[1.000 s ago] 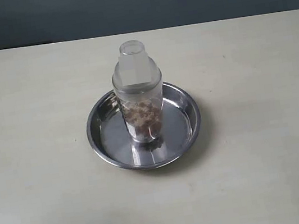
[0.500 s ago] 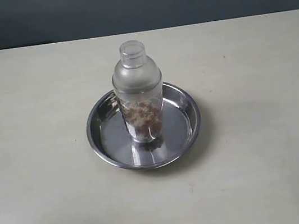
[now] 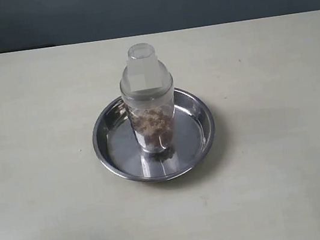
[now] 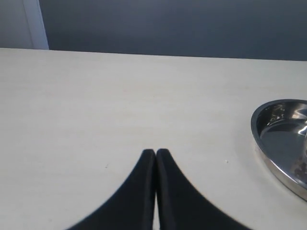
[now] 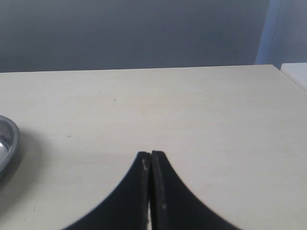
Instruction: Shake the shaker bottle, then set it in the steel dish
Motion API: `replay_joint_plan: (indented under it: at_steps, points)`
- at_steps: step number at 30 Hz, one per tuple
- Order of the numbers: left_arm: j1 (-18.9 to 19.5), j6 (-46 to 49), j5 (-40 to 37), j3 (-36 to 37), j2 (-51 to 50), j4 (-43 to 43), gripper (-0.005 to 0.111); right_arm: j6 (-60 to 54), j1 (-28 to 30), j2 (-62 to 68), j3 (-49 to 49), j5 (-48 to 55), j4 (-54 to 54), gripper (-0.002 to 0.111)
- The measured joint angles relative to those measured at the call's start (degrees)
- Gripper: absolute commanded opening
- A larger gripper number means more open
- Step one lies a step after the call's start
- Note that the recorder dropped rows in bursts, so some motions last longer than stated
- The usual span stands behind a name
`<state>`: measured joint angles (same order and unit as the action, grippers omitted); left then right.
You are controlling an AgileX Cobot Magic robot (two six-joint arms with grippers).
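Observation:
The frosted shaker bottle (image 3: 147, 91) stands upright in the middle of the steel dish (image 3: 112, 155), brown granules showing in its lower half. Neither arm appears in the exterior view. In the left wrist view my left gripper (image 4: 156, 152) is shut with nothing in it, over bare table, and the steel dish's rim (image 4: 259, 143) shows at the frame's edge. In the right wrist view my right gripper (image 5: 151, 154) is likewise shut and empty, with a sliver of the steel dish (image 5: 10, 143) at the edge. Both grippers are well apart from the bottle.
The pale table (image 3: 289, 166) runs out to a dark wall (image 3: 159, 1) at its far side. A table corner (image 5: 276, 67) shows in the right wrist view.

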<state>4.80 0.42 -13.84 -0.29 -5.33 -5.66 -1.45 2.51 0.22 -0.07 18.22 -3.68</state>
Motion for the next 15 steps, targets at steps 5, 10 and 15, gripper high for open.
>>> replay_joint_plan:
  at_steps: [5, 10, 15]
  points:
    - [0.3, 0.1, 0.6, 0.0, 3.3, 0.0, 0.001, 0.0, 0.0, 0.0, 0.0, 0.0, 0.0, -0.001]
    - [0.3, 0.1, 1.3, 0.0, 5.0, 0.0, 0.001, 0.0, 0.0, 0.0, 0.0, 0.0, 0.0, -0.001]
    - [0.3, 0.1, 1.7, 0.0, 5.0, 1.6, 0.001, 0.0, 0.0, 0.0, 0.0, 0.0, 0.0, -0.001]
